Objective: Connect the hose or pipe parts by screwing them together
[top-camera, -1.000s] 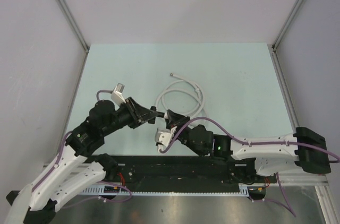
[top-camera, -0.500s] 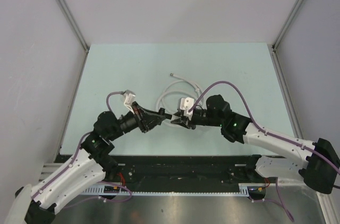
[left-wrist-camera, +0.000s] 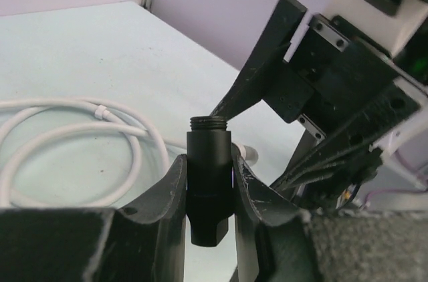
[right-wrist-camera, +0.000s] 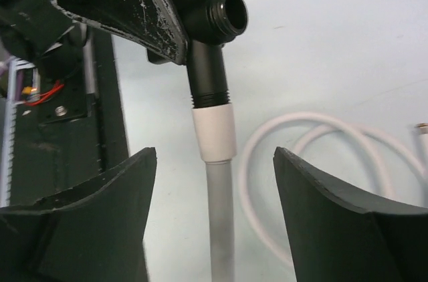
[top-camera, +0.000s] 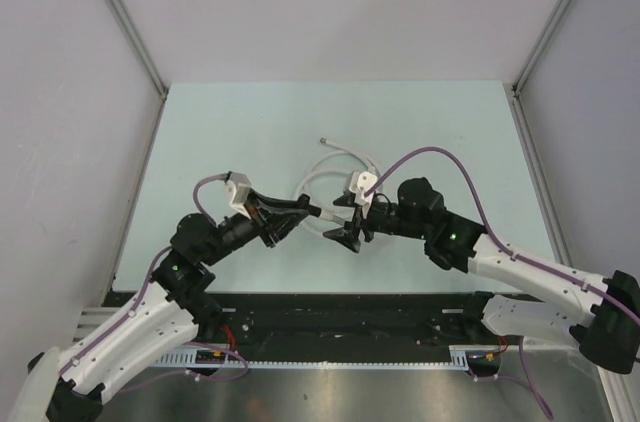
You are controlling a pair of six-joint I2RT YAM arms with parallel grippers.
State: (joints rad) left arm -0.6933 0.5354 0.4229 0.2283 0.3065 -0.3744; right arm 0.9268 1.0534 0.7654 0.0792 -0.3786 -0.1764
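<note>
Left claw (left-wrist-camera: 208,165) is clamped on a black fitting (left-wrist-camera: 208,136). Its two fingers press the body from either side, so the threaded end stands clear above the fingertips. The right claw (right-wrist-camera: 214,162) stands wide. Its fingers (right-wrist-camera: 100,215) are set well apart on either side of a pale tube (right-wrist-camera: 221,228) and touch nothing.

From the right wrist, the fitting shows a round threaded mouth facing the camera. A black stem runs down from it into a white collar (right-wrist-camera: 215,131), and the pale tube follows below that.

Seen from above, the left arm (top-camera: 130,312) rises from the near left corner and bends sharply at the elbow. Its forearm then runs right and slightly far, toward the middle of the pale green table (top-camera: 220,132). The right arm (top-camera: 520,267) stretches long and low from the near right, with its wrist turned left. The two claws meet tip to tip at the table's centre, with the right one's open fingers reaching around the part that the left one holds. A purple cable (top-camera: 430,154) arches over the right wrist.

Loose loops of white tubing (top-camera: 372,174) lie flat on the table just far of the claws. One free end (top-camera: 322,141), capped by a small metal tip, points far and left beyond the coil.
</note>
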